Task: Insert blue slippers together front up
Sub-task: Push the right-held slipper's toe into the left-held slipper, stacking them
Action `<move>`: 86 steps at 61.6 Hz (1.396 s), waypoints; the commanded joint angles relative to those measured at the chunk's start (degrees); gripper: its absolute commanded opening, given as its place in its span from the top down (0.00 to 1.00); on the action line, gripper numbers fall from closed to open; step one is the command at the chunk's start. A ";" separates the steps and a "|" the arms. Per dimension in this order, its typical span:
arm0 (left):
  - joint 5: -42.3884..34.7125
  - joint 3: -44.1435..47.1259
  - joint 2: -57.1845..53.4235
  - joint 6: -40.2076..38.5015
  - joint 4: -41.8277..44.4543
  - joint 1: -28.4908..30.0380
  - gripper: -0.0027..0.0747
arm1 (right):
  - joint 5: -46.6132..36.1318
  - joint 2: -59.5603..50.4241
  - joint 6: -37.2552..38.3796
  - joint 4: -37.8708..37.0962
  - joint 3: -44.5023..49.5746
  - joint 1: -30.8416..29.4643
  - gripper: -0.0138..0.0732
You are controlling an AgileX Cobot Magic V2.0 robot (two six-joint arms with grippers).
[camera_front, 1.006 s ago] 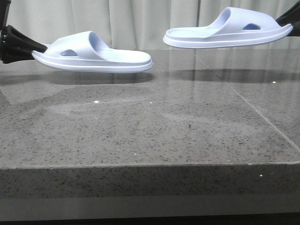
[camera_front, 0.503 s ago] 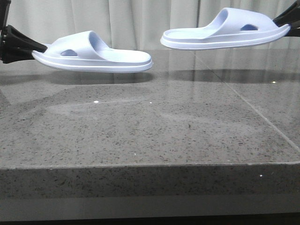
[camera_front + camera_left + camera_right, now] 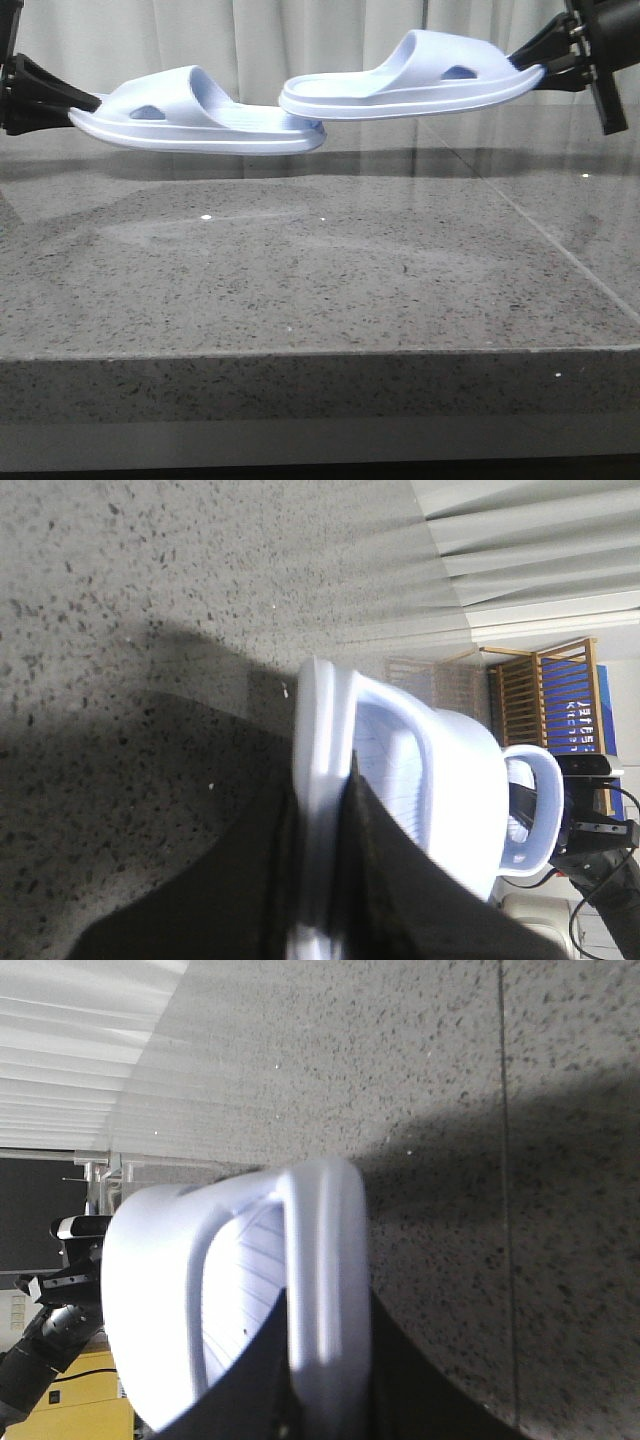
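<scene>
Both blue slippers are held in the air above the grey speckled tabletop (image 3: 320, 290), neither touching it. Left gripper (image 3: 72, 103) has its black fingers (image 3: 385, 860) clamped on the toe-end sole rim of the left slipper (image 3: 200, 118), which sits roughly level w/ strap toward the left and heel end pointing to centre. Right gripper (image 3: 540, 62) has its fingers (image 3: 395, 1360) pinched on the toe-end sole rim of the right slipper (image 3: 410, 82), held a bit higher, heel end pointing left and tilted slightly down. In front view the right slipper's heel end overlaps the left slipper's heel end, just above it; can't tell if they touch. Wrist views show each sole edge-on btwn the dark fingers, strap arching off to one side. Pale curtains (image 3: 300, 40) hang behind.
</scene>
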 commanded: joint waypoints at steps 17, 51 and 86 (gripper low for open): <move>5.37 -1.02 -2.61 -0.69 -9.72 -6.11 0.99 | 0.15 -0.97 -0.56 7.59 -1.29 4.48 0.97; 4.16 -1.02 -2.61 -0.69 -13.54 -13.16 0.99 | -0.81 -0.75 -0.62 10.00 -1.29 11.63 0.97; 3.32 -1.02 -2.61 -0.69 -14.97 -14.28 0.99 | -1.43 -0.75 -0.91 12.49 -1.29 14.63 0.97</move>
